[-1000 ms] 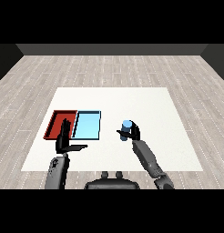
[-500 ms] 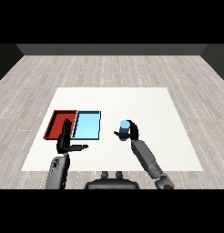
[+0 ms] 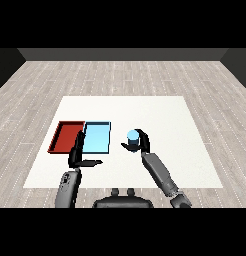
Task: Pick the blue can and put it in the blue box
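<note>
**Blue can in the right hand, right of the trays**

Blue can (image 3: 132, 136): a small smooth cylinder with a paler round top, held upright just above the white table (image 3: 165, 115), just right of the light blue tray (image 3: 97, 137) and apart from it. No label or writing can be read on it. Black fingers of the right hand (image 3: 141, 143) curl round its right and near sides, with the thumb at its near left; they hide the lower part of the can.

Next to it, the light blue tray is a shallow rectangle with a thin darker rim, and the red tray (image 3: 65, 136) of the same shape lies touching its left side.

Nearer, the left hand (image 3: 78, 156) has its fingers straight and pressed together pointing away, thumb stuck out to the right, holding nothing. It covers the trays' near edge where they meet. Both grey forearms are cut off low down.
</note>
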Robot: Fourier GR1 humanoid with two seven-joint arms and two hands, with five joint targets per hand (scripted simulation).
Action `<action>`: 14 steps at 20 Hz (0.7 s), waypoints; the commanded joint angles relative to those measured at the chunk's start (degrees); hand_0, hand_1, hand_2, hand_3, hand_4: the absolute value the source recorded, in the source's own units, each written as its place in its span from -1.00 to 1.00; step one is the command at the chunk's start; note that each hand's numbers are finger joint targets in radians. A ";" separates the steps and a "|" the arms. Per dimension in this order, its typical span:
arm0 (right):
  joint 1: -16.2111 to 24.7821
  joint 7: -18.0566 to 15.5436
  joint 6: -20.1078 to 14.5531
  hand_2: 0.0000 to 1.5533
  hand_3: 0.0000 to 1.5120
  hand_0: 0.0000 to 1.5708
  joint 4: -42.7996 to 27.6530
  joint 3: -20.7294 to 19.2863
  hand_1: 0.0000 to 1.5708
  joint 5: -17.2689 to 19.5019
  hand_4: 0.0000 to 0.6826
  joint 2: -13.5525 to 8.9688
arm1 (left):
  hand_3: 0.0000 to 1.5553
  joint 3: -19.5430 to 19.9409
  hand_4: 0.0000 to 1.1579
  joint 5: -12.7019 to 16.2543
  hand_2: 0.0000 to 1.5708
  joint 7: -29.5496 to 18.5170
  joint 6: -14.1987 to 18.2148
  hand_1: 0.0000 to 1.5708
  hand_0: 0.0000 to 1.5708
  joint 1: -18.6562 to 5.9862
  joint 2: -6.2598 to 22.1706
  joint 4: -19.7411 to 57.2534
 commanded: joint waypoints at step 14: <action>4.32 3.41 12.01 0.89 0.78 0.84 -11.54 -6.33 0.84 3.55 0.62 -4.92 | -1.00 -6.21 -1.00 1.79 -1.00 4.22 0.28 -1.00 -1.00 -3.16 -1.06 0.01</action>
